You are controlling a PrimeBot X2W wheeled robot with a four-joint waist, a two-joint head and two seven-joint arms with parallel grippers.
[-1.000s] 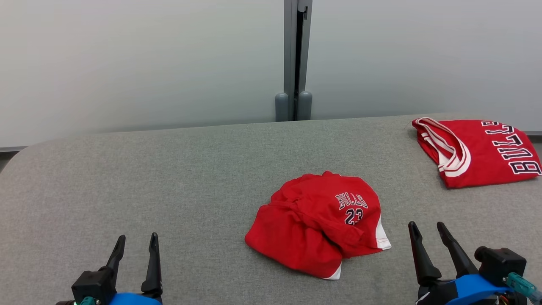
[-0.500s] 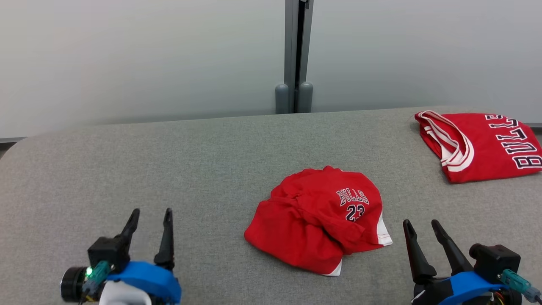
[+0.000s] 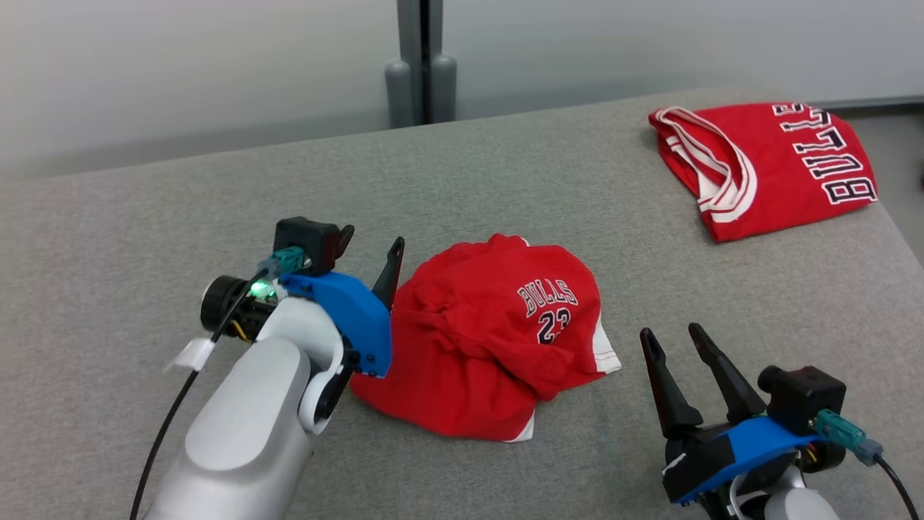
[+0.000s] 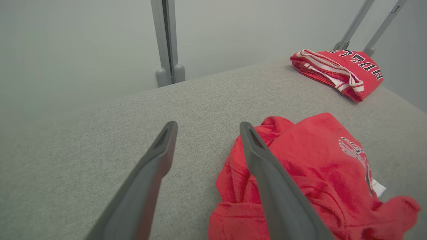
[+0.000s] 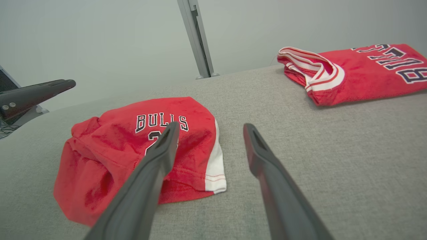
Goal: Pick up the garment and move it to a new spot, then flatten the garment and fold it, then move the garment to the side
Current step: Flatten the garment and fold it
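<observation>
Left gripper (image 3: 372, 238) and right gripper (image 3: 670, 331) were both held with fingers spread and nothing between them over the grey fabric-covered table (image 3: 180, 217). A folded red jersey (image 3: 765, 166) was laid at the table's far right corner, well apart from the crumpled red garment (image 3: 491, 339) heaped near the middle. The garment was flanked by the grippers, the left one just beside its left edge, the right one kept apart.

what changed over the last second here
The left pincer moved forward from the lower left corner to the left edge of the crumpled red garment; it is open and holds nothing. The head camera also turned, shifting the whole picture. The right pincer stays open at the lower right; the garment and the folded jersey lie as before.
</observation>
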